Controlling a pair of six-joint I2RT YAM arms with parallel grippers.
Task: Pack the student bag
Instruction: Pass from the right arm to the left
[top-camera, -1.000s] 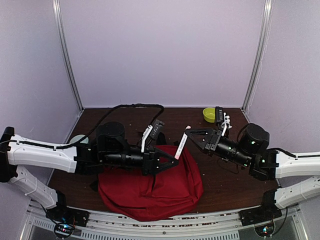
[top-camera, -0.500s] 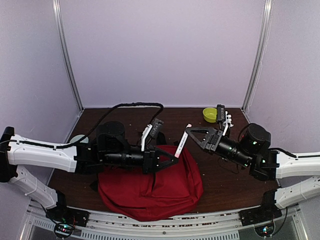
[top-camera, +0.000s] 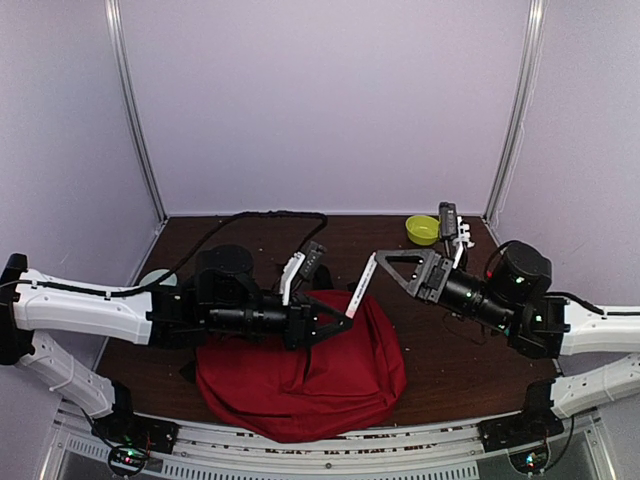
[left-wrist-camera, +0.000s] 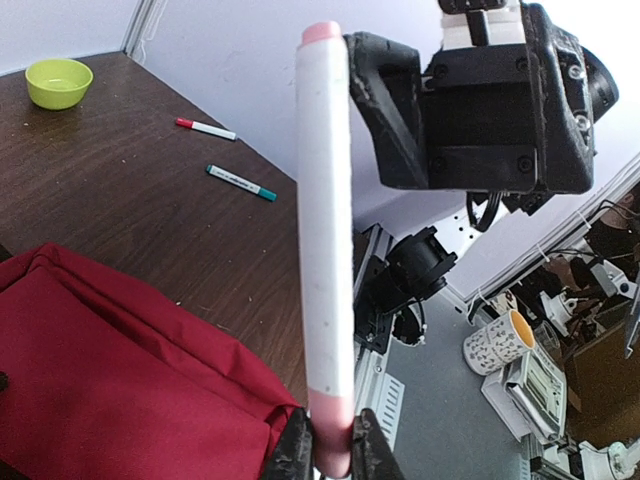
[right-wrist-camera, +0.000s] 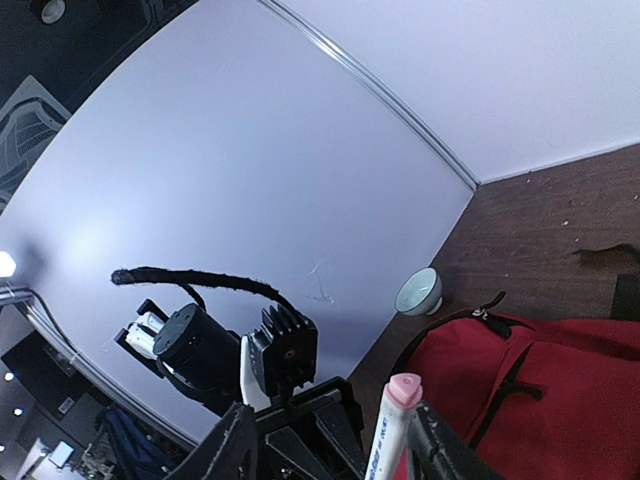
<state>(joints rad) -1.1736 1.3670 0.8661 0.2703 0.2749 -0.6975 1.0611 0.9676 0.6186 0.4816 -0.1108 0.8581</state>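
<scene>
**Marker changing hands above the student bag**

From above, the left end effector (top-camera: 340, 318) is pinching the lower end of a white, pink-tipped marker (top-camera: 362, 285). It is raising the marker over the red student bag (top-camera: 300, 380), which is lying on the desk (top-camera: 450, 350) between the arms. This looks like a hand-over.

At the left wrist, the fingers (left-wrist-camera: 295, 450) are clamping the marker's base, leaving its top free.

At the right wrist, the right end effector (right-wrist-camera: 335, 445) is standing parted around the pink tip, not squeezing it.

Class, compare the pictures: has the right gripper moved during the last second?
Yes. Judged against the green bowl, the right gripper has drawn back slightly to the right and toward the back wall.
</scene>
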